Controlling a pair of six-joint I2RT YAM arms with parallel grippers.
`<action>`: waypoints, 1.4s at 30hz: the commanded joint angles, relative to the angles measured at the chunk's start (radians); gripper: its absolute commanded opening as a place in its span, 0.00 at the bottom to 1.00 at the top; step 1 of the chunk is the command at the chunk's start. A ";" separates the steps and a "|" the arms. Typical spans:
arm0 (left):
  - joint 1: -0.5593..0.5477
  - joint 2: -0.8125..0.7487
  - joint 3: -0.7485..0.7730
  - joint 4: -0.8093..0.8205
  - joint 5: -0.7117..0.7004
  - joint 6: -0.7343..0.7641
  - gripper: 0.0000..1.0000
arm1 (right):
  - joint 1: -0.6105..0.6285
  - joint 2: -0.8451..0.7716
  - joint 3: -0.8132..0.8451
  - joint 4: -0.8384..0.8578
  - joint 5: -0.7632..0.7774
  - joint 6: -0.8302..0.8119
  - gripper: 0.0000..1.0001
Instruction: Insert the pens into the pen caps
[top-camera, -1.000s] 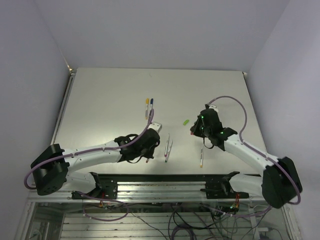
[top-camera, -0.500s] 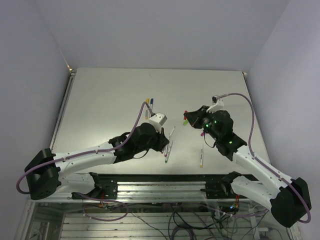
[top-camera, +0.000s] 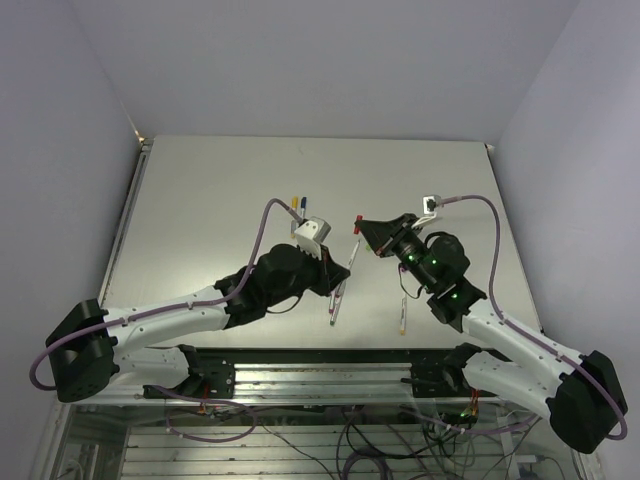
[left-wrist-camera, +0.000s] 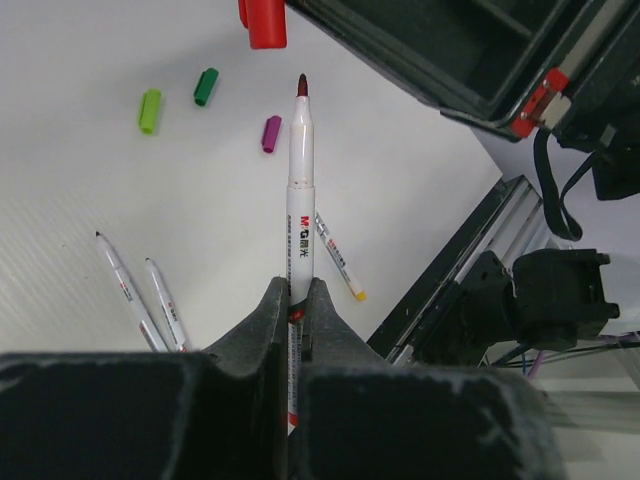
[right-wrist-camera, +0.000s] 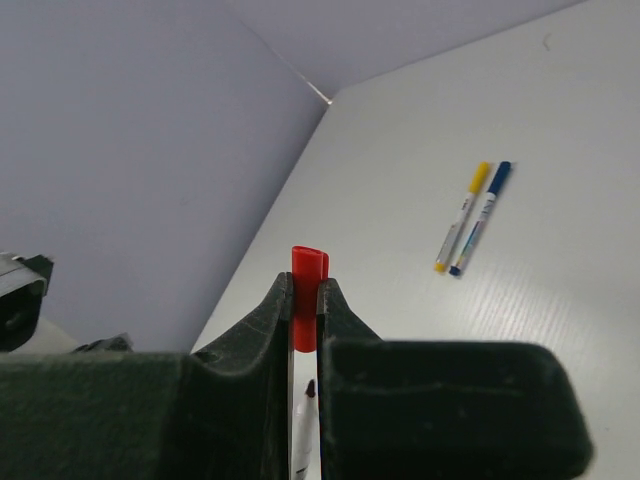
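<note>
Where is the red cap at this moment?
In the right wrist view the red cap is clamped in the right gripper, just beyond the tip of the pen that the left gripper holds.

The left arm (top-camera: 180, 315) and right arm (top-camera: 510, 335) stretch inward with wrists raised, their tips nearly meeting in the middle. The left gripper (left-wrist-camera: 297, 288) has its jaws pressed tight on a pen (left-wrist-camera: 300, 190). The right gripper (right-wrist-camera: 305, 290), facing it, pinches a red cap (right-wrist-camera: 309, 262).
</note>
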 joint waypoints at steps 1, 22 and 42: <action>0.003 -0.006 -0.002 0.075 0.017 -0.020 0.07 | 0.035 -0.011 -0.011 0.079 0.039 0.003 0.00; 0.004 -0.071 -0.057 0.093 -0.036 -0.017 0.07 | 0.052 -0.038 -0.020 0.056 0.080 -0.011 0.00; 0.004 -0.065 -0.076 0.130 -0.043 -0.036 0.07 | 0.075 -0.029 -0.045 0.068 0.079 0.006 0.00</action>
